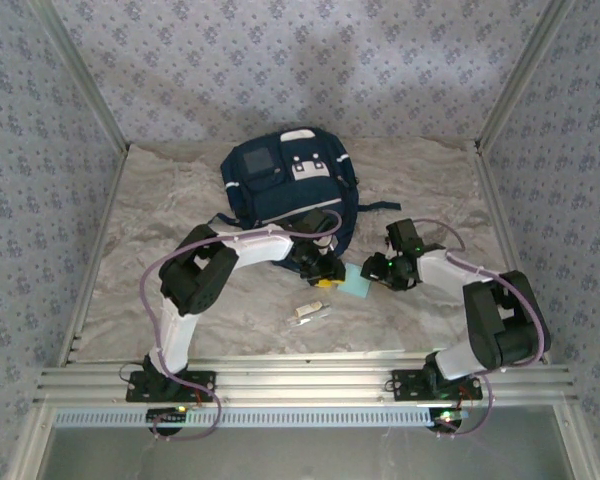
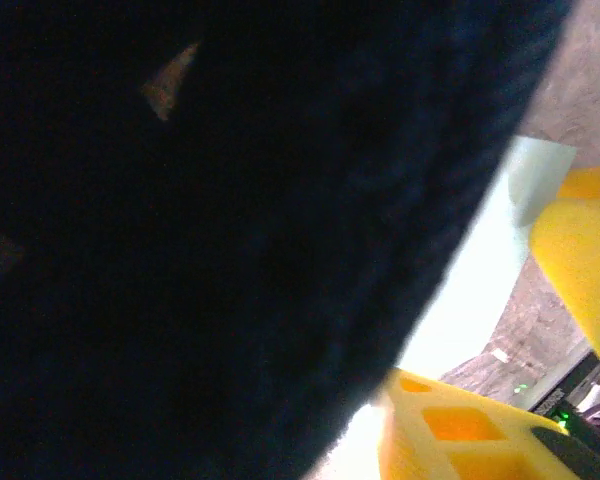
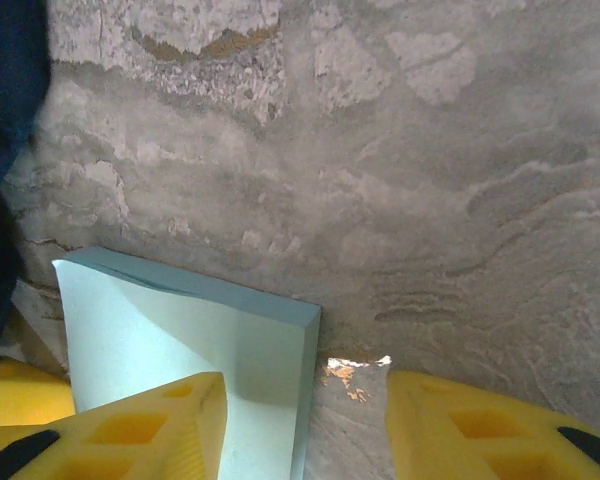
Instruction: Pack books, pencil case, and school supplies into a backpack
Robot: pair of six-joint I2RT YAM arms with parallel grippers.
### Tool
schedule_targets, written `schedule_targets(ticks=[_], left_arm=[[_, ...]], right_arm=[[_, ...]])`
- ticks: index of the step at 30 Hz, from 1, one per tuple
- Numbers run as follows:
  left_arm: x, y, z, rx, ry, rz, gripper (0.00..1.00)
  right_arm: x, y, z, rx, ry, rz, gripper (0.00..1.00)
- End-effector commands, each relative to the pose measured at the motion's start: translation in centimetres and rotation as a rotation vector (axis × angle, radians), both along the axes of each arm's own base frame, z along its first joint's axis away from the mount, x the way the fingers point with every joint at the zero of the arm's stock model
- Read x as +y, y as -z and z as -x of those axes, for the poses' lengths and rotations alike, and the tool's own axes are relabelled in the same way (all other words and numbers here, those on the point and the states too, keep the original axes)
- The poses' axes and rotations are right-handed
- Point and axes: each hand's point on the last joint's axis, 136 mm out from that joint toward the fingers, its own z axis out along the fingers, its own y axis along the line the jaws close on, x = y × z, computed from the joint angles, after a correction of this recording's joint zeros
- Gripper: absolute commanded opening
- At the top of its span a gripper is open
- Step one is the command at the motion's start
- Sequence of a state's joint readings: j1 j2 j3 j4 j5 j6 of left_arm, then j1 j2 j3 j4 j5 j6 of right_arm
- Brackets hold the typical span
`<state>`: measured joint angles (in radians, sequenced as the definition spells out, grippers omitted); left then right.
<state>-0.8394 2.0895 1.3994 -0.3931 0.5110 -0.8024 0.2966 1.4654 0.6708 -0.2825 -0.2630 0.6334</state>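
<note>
Nearest the arm bases, well to the near side of the backpack (image 1: 290, 185), a slim white stick (image 1: 308, 311) lies loose on the counter (image 1: 170, 200). It looks light and apt to roll, so a pinch across its middle would suit it. Closer to the backpack, just off its near right corner, the light-blue pad (image 3: 180, 350) lies flat. The right tool (image 3: 305, 400) hangs over it released, one yellow finger above the pad's face and the other over bare counter, so the pad's thick side edge lies in the gap. The pad is probably light and fairly stiff, with little height to catch. Gripping across that edge, or tipping a corner up first, seems the likeliest hold, and it may slide if nudged. The left tool (image 1: 322, 275) sits at the backpack's near hem, with navy fabric crowding its wrist view. Its fingers show a gap, but I cannot tell whether they pinch the cloth. The backpack looks soft and floppy and will likely sag unless its mouth is held open. Beside the backpack the counter lies open up to the papered walls, while near the pad the two tools stand close together, leaving little room.
</note>
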Motion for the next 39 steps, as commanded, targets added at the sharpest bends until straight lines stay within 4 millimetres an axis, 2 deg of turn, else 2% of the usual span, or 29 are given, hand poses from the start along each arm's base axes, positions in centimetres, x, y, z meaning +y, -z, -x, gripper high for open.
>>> schedule_targets(ticks=[1,12,19,22,23,25,26,28,30,34,39], left_arm=[[-1.1,2.5,0.4,0.019,0.015,-0.001,0.35],[-1.9,1.6,-0.1,-0.001,0.032,0.034,0.36],[-1.9,1.9,0.1,0.015,0.032,0.038,0.31],[-2.0,1.1,0.0,0.022,0.019,0.075,0.32],[-2.2,0.5,-0.1,0.023,0.016,0.096,0.34],[-2.6,-0.6,-0.2,0.018,0.015,0.123,0.47],[-2.6,-1.1,-0.3,0.010,0.016,0.131,0.50],[-2.9,-2.0,-0.5,-0.003,0.015,0.150,0.55],[-3.1,-2.3,-0.5,-0.004,0.013,0.166,0.56],[-3.5,-2.3,-0.6,0.016,-0.002,0.189,0.51],[-3.4,-3.1,-0.9,-0.003,-0.012,0.207,0.34]], right_arm=[[5.9,-1.1,-0.2,-0.032,-0.108,-0.226,0.46],[6.0,-1.8,0.5,-0.032,-0.107,-0.199,0.44],[5.9,-2.2,0.3,-0.035,-0.105,-0.214,0.43],[5.4,-2.5,0.4,-0.041,-0.106,-0.203,0.40],[5.3,-2.3,0.5,-0.035,-0.104,-0.202,0.38],[5.1,-1.8,0.7,-0.024,-0.096,-0.212,0.33],[5.1,-1.7,0.7,-0.024,-0.092,-0.217,0.33],[5.1,-1.5,0.8,-0.020,-0.088,-0.223,0.33],[5.1,-1.3,0.9,-0.015,-0.089,-0.221,0.32],[4.7,-0.9,1.1,-0.004,-0.086,-0.208,0.32],[4.7,-1.0,1.1,-0.006,-0.083,-0.219,0.32]])
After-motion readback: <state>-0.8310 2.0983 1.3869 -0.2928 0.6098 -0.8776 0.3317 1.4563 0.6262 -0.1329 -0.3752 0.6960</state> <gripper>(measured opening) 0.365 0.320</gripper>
